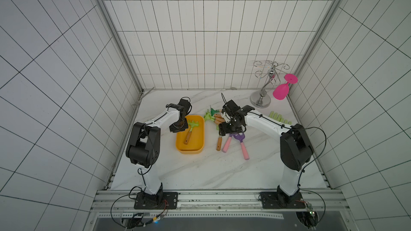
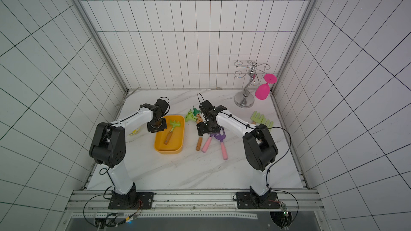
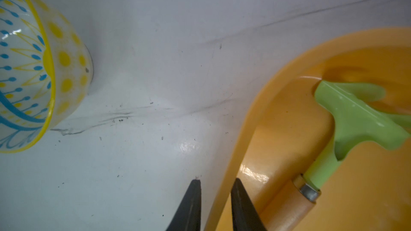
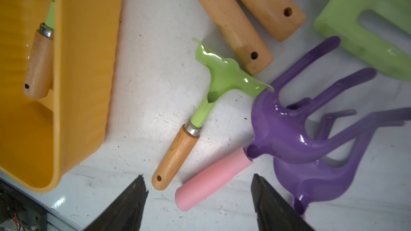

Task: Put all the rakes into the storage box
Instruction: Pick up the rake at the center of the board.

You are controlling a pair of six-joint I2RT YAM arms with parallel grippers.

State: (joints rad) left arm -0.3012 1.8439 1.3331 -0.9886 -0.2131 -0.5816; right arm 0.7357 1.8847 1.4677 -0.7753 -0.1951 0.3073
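While I watched the feeds, one green rake (image 1: 190, 131) lay flat inside the storage box (image 1: 193, 144), head toward the box's far end and wooden handle toward its near end; both top views showed that. My left gripper (image 3: 214, 182) hung over the box's left wall, its claw drawn almost together with only a slit showing, clamped on nothing. Just outside that wall stood a patterned bowl (image 3: 66, 63), apart from the box.

Over to the box's right side, and it was crowded! A second green rake (image 4: 200, 116) lay on the marble near the box's right wall, not touching it. My right gripper (image 4: 198, 175) hovered above the end of its handle, claw spread wide and empty. And look what was in the way: two purple tools with pink handles (image 4: 287, 127) were heaped right of that rake, the upper purple head touching its green head, one pink handle lying just beside its wooden handle, between my fingers. Loose wooden handles (image 4: 233, 23) from a pile of green tools pressed against the head from the far side.

Well beyond the box, in the far right corner, stood a chrome stand (image 1: 264, 85) with a pink goblet (image 1: 281, 91).
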